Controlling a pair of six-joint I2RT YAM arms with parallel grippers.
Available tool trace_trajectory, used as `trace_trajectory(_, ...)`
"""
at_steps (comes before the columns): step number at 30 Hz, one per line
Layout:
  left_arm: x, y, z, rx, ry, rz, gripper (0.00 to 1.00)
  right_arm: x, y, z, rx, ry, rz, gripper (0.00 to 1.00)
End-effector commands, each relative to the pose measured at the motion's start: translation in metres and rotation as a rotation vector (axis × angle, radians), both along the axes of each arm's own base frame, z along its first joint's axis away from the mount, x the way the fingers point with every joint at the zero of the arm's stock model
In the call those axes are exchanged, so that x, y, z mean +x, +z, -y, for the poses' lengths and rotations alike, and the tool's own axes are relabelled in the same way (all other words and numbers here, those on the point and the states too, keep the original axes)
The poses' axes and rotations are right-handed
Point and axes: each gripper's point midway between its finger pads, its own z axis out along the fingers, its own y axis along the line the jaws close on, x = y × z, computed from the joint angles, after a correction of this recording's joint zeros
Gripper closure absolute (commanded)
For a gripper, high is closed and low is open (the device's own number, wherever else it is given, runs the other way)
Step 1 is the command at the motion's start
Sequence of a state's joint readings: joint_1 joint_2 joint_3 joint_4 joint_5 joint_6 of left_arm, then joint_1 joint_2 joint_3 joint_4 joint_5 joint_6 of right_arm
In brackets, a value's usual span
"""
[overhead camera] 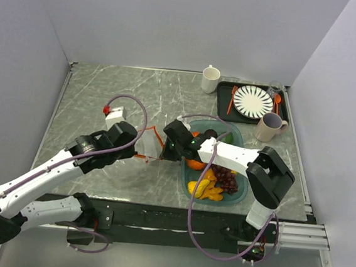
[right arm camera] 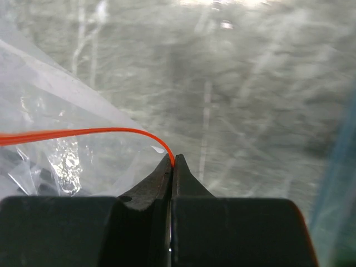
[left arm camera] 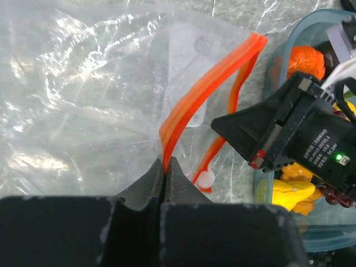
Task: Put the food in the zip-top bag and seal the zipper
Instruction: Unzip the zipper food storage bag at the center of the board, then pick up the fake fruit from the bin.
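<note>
Orange-red zipper (left arm camera: 206, 89) is pinched in two places: the left gripper (left arm camera: 165, 167) is clenched on one stretch and the right gripper (right arm camera: 171, 164) on another. The clear zip-top bag (left arm camera: 83, 100) lies between them, left of centre. The food (overhead camera: 211, 181) sits in a teal tray (overhead camera: 243, 193) just right of the bag. All of it rests on a grey marbled table (overhead camera: 106, 89) enclosed by pale walls (overhead camera: 176, 20). In the left wrist view, the strip's long axis slants from the jaws away towards the tray, and the bag's mouth faces right.
</note>
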State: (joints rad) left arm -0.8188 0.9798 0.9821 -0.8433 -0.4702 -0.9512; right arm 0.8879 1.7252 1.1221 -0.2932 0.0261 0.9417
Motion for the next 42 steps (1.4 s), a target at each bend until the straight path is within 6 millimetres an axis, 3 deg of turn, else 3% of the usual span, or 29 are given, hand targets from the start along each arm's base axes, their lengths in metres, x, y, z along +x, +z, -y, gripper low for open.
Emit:
trace_trajectory(1, 0.000, 0.007, -0.009, 0.018, 0.019, 0.013, 0.99, 0.014, 0.007, 0.005, -0.060, -0.004, 0.051, 1.00)
trace_trajectory(5, 0.002, -0.009, -0.001, 0.028, 0.002, -0.017, 0.99, 0.010, 0.046, -0.001, 0.038, 0.049, 0.125, 0.90)
trace_trajectory(6, 0.004, -0.012, 0.001, 0.026, 0.000, -0.017, 0.99, 0.008, 0.064, 0.000, 0.084, 0.059, 0.162, 0.81)
trace_trajectory(8, 0.005, -0.022, 0.005, 0.027, -0.008, -0.027, 0.99, 0.007, 0.082, 0.007, 0.100, 0.049, 0.208, 0.70)
trace_trajectory(9, 0.006, -0.024, 0.006, 0.027, -0.006, -0.028, 0.99, 0.006, 0.096, 0.016, 0.107, 0.031, 0.240, 0.62)
trace_trajectory(10, 0.006, -0.030, 0.006, 0.031, -0.008, -0.037, 0.99, 0.006, 0.103, 0.022, 0.101, 0.022, 0.258, 0.42)
trace_trajectory(12, 0.008, -0.034, 0.013, 0.018, -0.023, -0.038, 0.99, 0.004, 0.117, 0.041, 0.076, -0.015, 0.296, 0.35)
trace_trajectory(13, 0.008, -0.038, 0.015, 0.017, -0.028, -0.046, 0.99, 0.004, 0.120, 0.049, 0.061, -0.033, 0.306, 0.22)
trace_trajectory(14, 0.008, -0.041, 0.017, 0.017, -0.033, -0.051, 0.99, 0.003, 0.122, 0.059, 0.042, -0.058, 0.318, 0.17)
trace_trajectory(16, 0.009, -0.043, 0.021, 0.003, -0.043, -0.054, 0.99, -0.002, 0.125, 0.090, -0.023, -0.126, 0.339, 0.09)
trace_trajectory(17, 0.009, -0.043, 0.023, -0.003, -0.050, -0.052, 0.99, -0.004, 0.123, 0.103, -0.051, -0.156, 0.344, 0.00)
trace_trajectory(20, 0.010, -0.040, 0.027, -0.022, -0.066, -0.040, 0.99, -0.016, 0.108, 0.154, -0.161, -0.221, 0.340, 0.00)
trace_trajectory(21, 0.010, -0.039, 0.027, -0.020, -0.073, -0.036, 0.99, -0.021, 0.096, 0.178, -0.207, -0.237, 0.322, 0.00)
trace_trajectory(23, 0.010, -0.038, 0.028, -0.020, -0.078, -0.033, 0.99, -0.026, 0.082, 0.203, -0.238, -0.263, 0.289, 0.00)
trace_trajectory(24, 0.010, -0.038, 0.029, -0.019, -0.084, -0.032, 0.99, -0.031, 0.068, 0.227, -0.275, -0.298, 0.266, 0.00)
trace_trajectory(27, 0.010, -0.037, 0.033, -0.023, -0.112, -0.032, 0.99, -0.041, 0.053, 0.250, -0.277, -0.320, 0.246, 0.00)
trace_trajectory(32, 0.011, -0.035, 0.041, -0.038, -0.150, -0.025, 0.99, -0.046, 0.048, 0.249, -0.242, -0.311, 0.212, 0.00)
trace_trajectory(39, 0.009, -0.030, 0.049, -0.064, -0.195, -0.014, 0.99, -0.050, -0.004, 0.245, -0.425, -0.203, -0.031, 0.00)
trace_trajectory(42, 0.009, -0.028, 0.049, -0.069, -0.205, -0.008, 0.99, -0.050, -0.015, 0.246, -0.451, -0.193, -0.059, 0.00)
